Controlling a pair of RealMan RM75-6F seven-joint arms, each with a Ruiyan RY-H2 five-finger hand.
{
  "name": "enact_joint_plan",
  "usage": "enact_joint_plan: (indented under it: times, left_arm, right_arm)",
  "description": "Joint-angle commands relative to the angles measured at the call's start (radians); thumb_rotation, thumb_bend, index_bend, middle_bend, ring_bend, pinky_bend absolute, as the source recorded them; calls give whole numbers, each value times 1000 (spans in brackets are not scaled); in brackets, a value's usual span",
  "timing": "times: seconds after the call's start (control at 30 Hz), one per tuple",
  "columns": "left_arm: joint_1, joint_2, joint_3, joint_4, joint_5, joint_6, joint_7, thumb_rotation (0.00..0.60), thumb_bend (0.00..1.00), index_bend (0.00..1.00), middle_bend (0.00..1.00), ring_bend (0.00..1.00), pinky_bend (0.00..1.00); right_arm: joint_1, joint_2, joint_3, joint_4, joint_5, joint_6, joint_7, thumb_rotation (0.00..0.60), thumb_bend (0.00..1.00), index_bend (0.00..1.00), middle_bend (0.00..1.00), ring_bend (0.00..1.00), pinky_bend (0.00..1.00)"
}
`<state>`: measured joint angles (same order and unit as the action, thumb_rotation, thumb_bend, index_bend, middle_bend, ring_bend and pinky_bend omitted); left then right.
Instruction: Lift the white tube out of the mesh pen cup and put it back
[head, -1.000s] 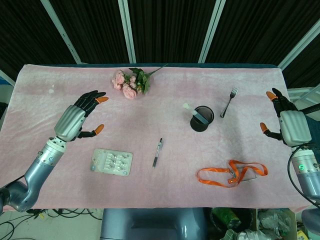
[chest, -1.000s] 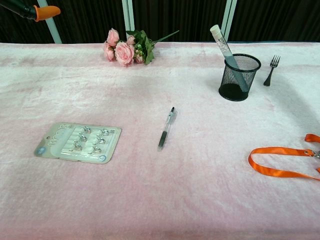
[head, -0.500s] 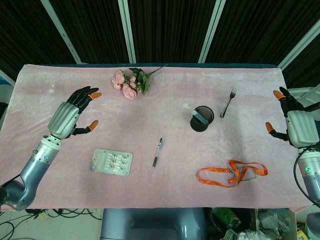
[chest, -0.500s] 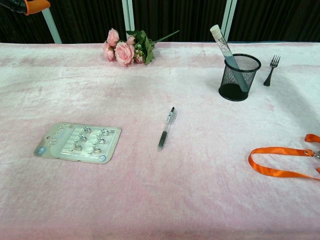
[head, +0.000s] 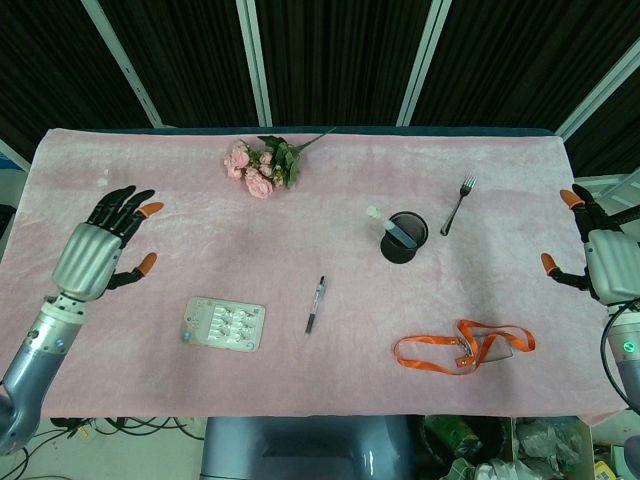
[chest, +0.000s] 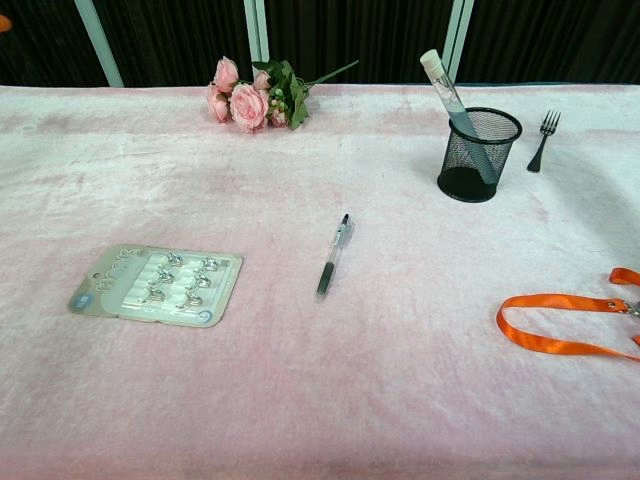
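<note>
The white tube stands slanted in the black mesh pen cup, its capped end sticking up to the left; from above the tube leans out of the cup. My left hand hovers over the table's left edge, fingers spread, holding nothing. My right hand sits at the far right edge, fingers apart and empty. Both hands are far from the cup. The chest view shows neither hand clearly.
A pink flower bunch lies at the back. A fork rests right of the cup. A black pen lies mid-table, a blister card front left, an orange lanyard front right. Pink cloth covers the table.
Both hands have drawn outward, the left toward the left edge and the right further right. The left fingertip has nearly left the chest view. The tube and cup have not moved.
</note>
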<state>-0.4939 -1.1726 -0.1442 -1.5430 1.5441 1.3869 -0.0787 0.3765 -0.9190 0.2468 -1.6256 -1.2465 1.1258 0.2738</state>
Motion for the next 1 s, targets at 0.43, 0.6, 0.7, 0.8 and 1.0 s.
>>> enact_joint_plan:
  times: [0.43, 0.6, 0.7, 0.8, 1.0]
  left_arm:
    - [319, 49, 97, -118, -149, 230, 163, 600, 338, 164, 103, 0, 0]
    - [329, 28, 89, -77, -151, 219, 141, 600, 339, 164, 104, 0, 0]
    - [336, 16, 81, -45, -151, 223, 129, 600, 338, 164, 106, 0, 0]
    - [342, 11, 75, -24, -163, 214, 112, 600, 339, 162, 105, 0, 0]
    - [347, 18, 69, -12, -176, 187, 91, 600, 339, 158, 103, 0, 0]
  right_arm:
    - [35, -7, 0, -49, 55, -200, 236, 600, 259, 65, 0, 97, 188]
    - [105, -70, 8, 10, 80, -274, 191, 600, 259, 87, 0, 97, 188]
    - [148, -103, 19, 42, 112, -315, 157, 600, 258, 135, 0, 97, 188]
    - [188, -133, 28, 70, 147, -348, 118, 600, 258, 177, 0, 93, 189]
    - [290, -188, 41, 124, 230, -461, 46, 600, 258, 276, 0, 84, 188]
